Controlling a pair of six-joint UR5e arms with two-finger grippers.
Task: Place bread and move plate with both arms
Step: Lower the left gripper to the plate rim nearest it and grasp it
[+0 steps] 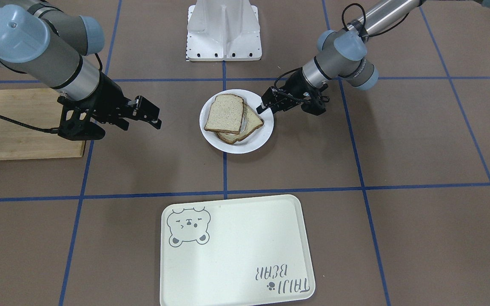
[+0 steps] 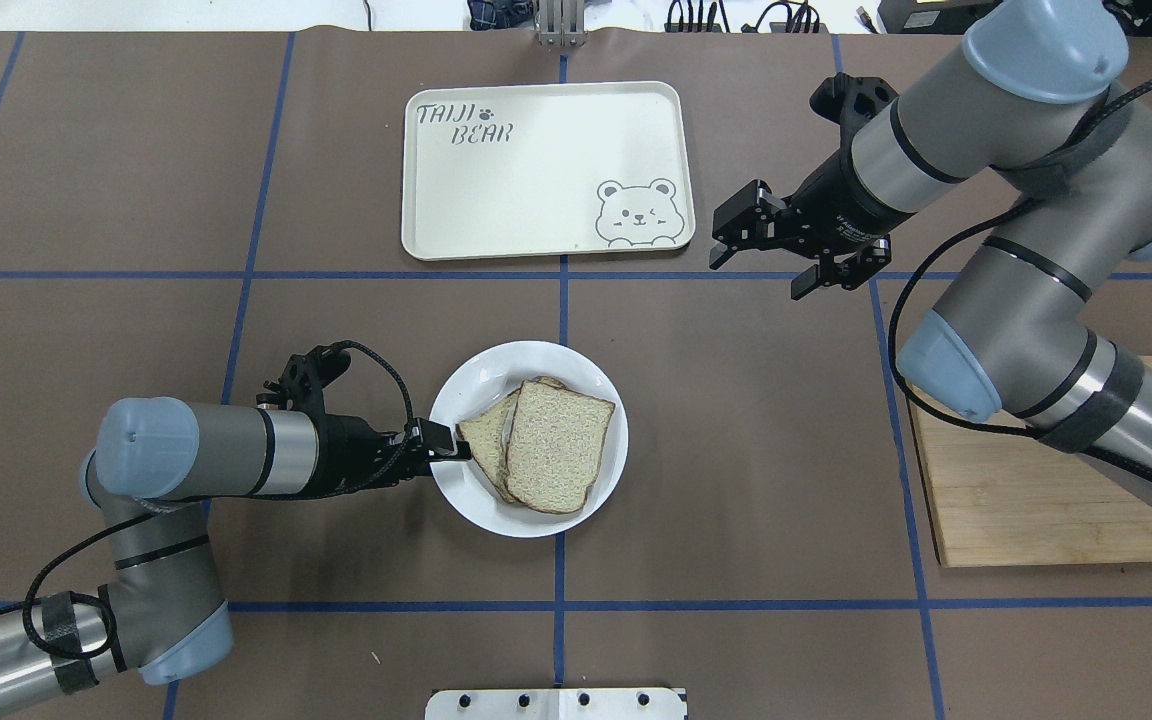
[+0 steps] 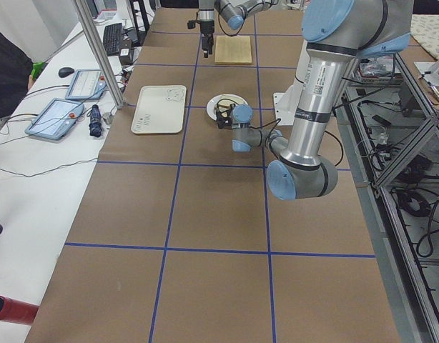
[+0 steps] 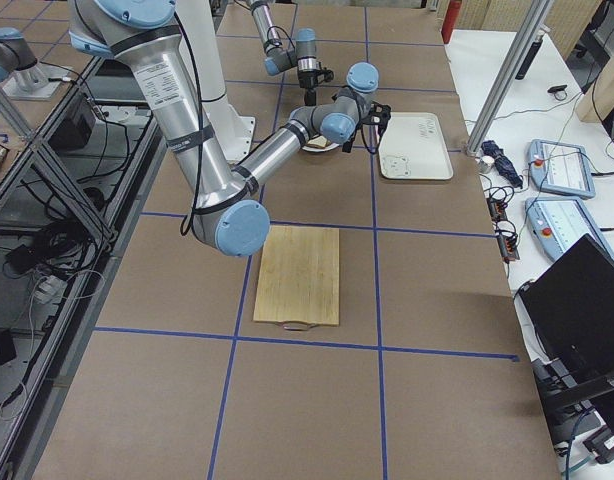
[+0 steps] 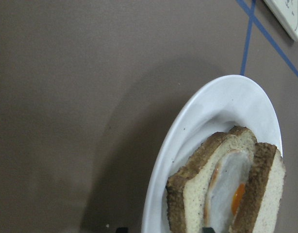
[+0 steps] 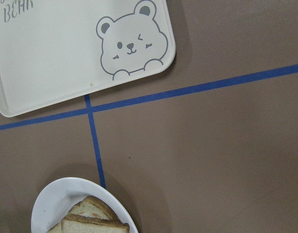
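The white plate point(image 2: 481, 380) sits mid-table and holds two slices. The plain bread point(image 2: 556, 445) lies on top, partly covering the egg-topped slice point(image 2: 482, 438). My left gripper point(image 2: 456, 447) is low at the plate's rim on my left side; its jaws look open and straddle the rim. In the left wrist view the plate point(image 5: 212, 102) and the egg slice point(image 5: 226, 189) fill the lower right. My right gripper point(image 2: 721, 240) is open and empty, raised over the table to the right of the tray. The front view shows the bread point(image 1: 224, 114), the plate point(image 1: 245, 146), the left gripper point(image 1: 263, 108) and the right gripper point(image 1: 156, 117).
The cream bear-print tray point(image 2: 536, 170) lies beyond the plate, one grid cell away. A wooden cutting board point(image 2: 1036, 500) lies on my right under the right arm. The robot's white base point(image 1: 223, 38) stands behind the plate.
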